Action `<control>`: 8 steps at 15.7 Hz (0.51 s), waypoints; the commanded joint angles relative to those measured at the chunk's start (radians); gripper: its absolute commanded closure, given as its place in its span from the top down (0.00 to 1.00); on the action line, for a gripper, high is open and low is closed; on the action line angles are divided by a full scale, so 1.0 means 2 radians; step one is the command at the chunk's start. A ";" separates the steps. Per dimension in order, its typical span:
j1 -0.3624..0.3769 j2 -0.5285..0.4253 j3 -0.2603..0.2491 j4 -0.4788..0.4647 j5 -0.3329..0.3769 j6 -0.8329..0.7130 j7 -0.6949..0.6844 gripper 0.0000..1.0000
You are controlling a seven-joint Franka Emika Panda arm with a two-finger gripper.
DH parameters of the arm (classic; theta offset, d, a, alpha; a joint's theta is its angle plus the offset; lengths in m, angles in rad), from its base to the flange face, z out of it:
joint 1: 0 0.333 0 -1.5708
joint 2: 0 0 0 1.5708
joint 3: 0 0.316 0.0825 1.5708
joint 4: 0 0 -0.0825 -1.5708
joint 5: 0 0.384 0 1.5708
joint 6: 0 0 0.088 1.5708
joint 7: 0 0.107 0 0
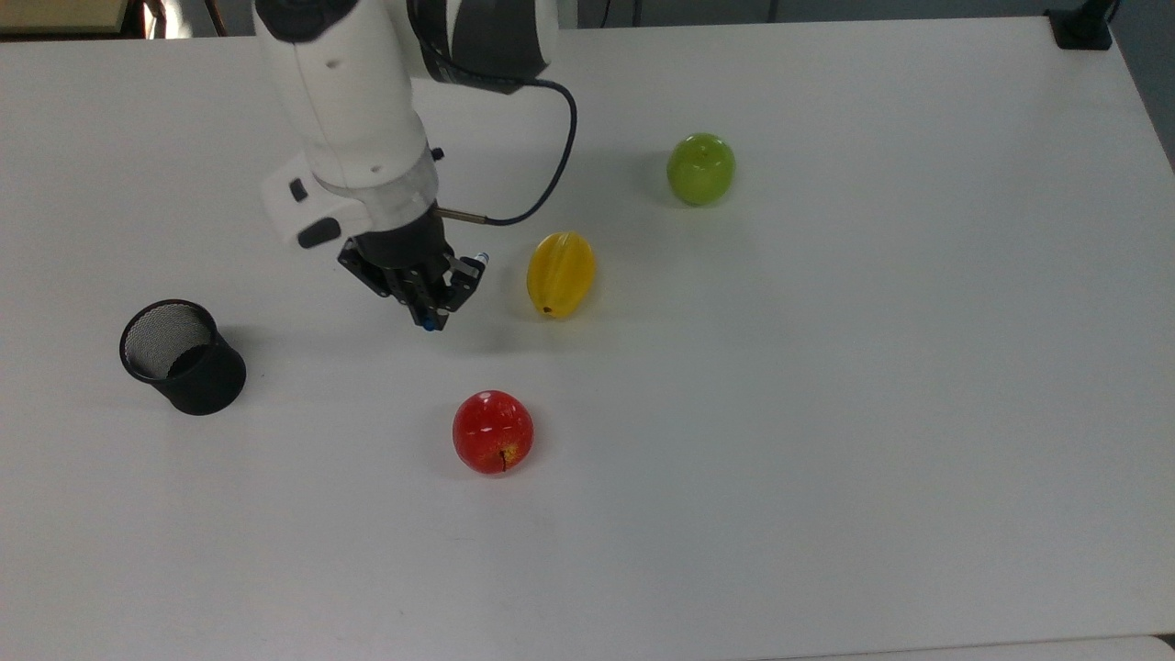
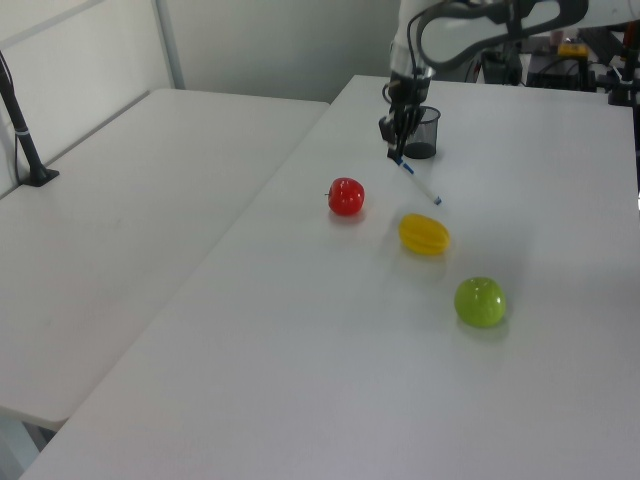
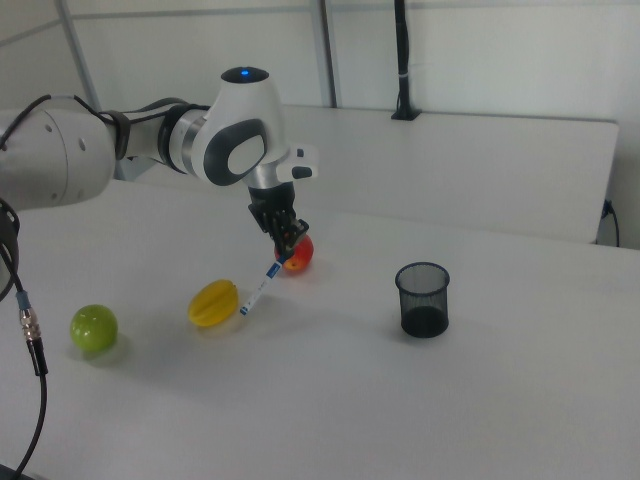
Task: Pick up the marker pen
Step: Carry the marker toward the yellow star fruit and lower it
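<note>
Transport is the step in hand: the marker pen (image 3: 258, 288) hangs slanted from the fingers (image 3: 290, 236), which are clamped on its upper end, clear of the desk (image 1: 826, 413). In the top view, left to right: black mesh cup (image 1: 182, 356), gripper (image 1: 431, 308), yellow fruit (image 1: 561, 274) (red apple (image 1: 493, 431) nearer the camera). Next likely calls for a steady carry without brushing the fruit. The arm reaches down, wrist near vertical.

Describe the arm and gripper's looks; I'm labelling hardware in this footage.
The arm has rounded white shells with dark grey joint sections and a small blue light on top of one joint. A thin black cable loops from the arm down to the wrist. The gripper is black and compact.
</note>
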 commanded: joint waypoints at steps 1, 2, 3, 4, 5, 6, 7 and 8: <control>0.023 0.017 -0.005 0.000 -0.008 -0.030 -0.027 0.00; 0.024 0.020 -0.005 0.000 -0.011 -0.030 -0.027 0.00; 0.028 0.027 -0.005 0.000 -0.016 -0.030 -0.027 0.00; 0.030 0.031 -0.005 0.000 -0.021 -0.028 -0.027 0.02; 0.031 0.037 -0.005 0.000 -0.024 -0.025 -0.027 0.03; 0.031 0.041 -0.003 0.000 -0.030 -0.024 -0.027 0.03; 0.032 0.044 0.002 0.001 -0.040 -0.023 -0.032 0.08; 0.033 0.045 0.009 0.000 -0.051 -0.022 -0.042 0.12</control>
